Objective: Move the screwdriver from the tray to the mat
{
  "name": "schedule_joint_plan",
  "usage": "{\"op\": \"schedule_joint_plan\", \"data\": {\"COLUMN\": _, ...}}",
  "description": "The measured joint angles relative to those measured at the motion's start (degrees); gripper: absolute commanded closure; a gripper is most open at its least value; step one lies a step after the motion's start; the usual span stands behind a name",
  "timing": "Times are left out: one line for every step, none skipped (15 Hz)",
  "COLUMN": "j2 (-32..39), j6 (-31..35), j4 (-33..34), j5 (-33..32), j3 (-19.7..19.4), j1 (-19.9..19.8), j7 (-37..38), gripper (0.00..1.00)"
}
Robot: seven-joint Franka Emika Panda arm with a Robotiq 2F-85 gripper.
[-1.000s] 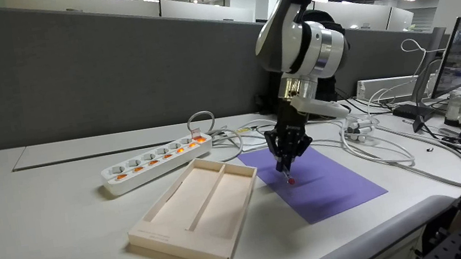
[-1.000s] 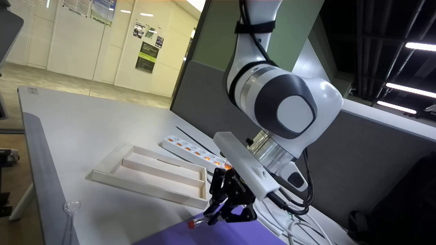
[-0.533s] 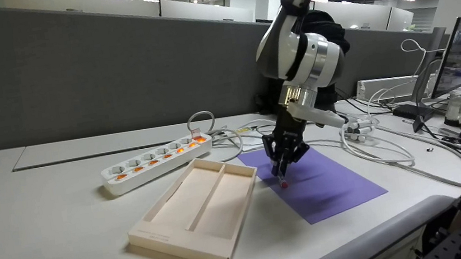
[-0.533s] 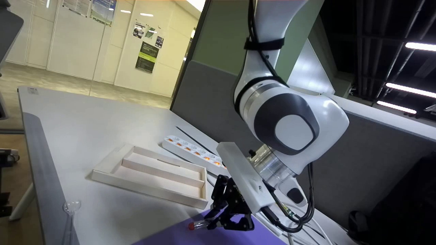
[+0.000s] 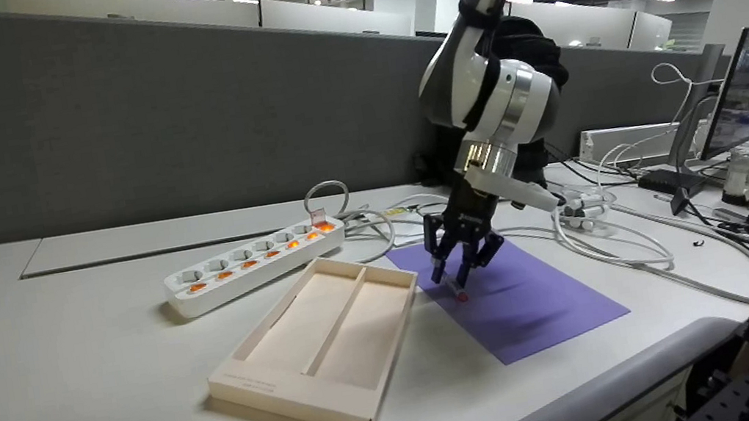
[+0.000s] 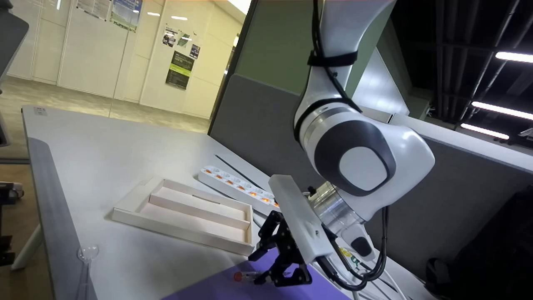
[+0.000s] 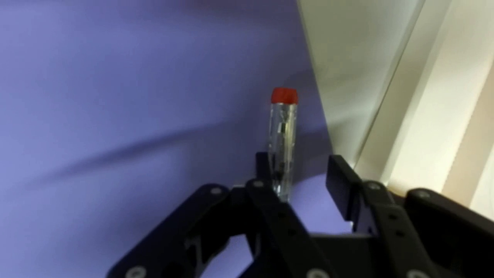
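White and smooth, the worktop bears a flat purple rectangular mat and, just beside it, a shallow beige tray with a lengthwise divider. Near the tray is a long white power strip with orange lights. The black jointed claw stands low over the mat, its fingers apart. The slim screwdriver, clear-handled and red-capped, lies on the mat near its tray-side edge, between those fingers in the wrist view.
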Motion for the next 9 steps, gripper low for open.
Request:
{"op": "schedule_joint_plan", "data": {"j2": 0.0, "j6": -0.08, "j4": 0.07, "j5": 0.36, "j3": 0.08, "j1": 0.0, "j7": -0.02, "gripper": 0.19}}
{"op": "schedule_joint_plan", "data": {"j2": 0.0, "j6": -0.12, "j4": 0.1, "j5": 0.64, "j3": 0.1, "j1": 0.0, "j7": -0.03, "gripper": 0.11}}
{"op": "schedule_joint_plan", "data": {"j2": 0.0, "j6": -0.18, "j4": 0.11, "j5": 0.69, "j3": 0.1, "j1": 0.0, "j7": -0.03, "gripper": 0.05}}
{"op": "schedule_joint_plan", "data": {"j2": -0.05, "j6": -0.31, "j4": 0.12, "j5": 0.69, "j3": 0.1, "j1": 0.01, "j7": -0.03, "gripper": 0.0}}
{"op": "schedule_joint_plan", "data": {"j2": -0.19, "j6": -0.45, "j4": 0.12, "j5": 0.64, "j3": 0.1, "j1": 0.06, "j7": -0.03, "gripper": 0.0}}
{"op": "schedule_joint_plan", "data": {"j2": -0.48, "j6": -0.53, "j4": 0.09, "j5": 0.41, "j3": 0.06, "j1": 0.23, "j7": -0.02, "gripper": 0.0}}
{"op": "schedule_joint_plan", "data": {"j2": -1.04, "j6": -0.53, "j4": -0.02, "j5": -0.29, "j3": -0.11, "j1": 0.62, "j7": 0.08, "gripper": 0.0}}
{"op": "schedule_joint_plan", "data": {"j2": -1.99, "j6": -0.52, "j4": -0.33, "j5": -1.54, "j3": -0.43, "j1": 1.25, "j7": 0.31, "gripper": 0.0}}
{"op": "schedule_joint_plan", "data": {"j2": -3.27, "j6": -0.38, "j4": -0.78, "j5": -3.25, "j3": -1.0, "j1": 2.23, "j7": 0.85, "gripper": 0.0}}
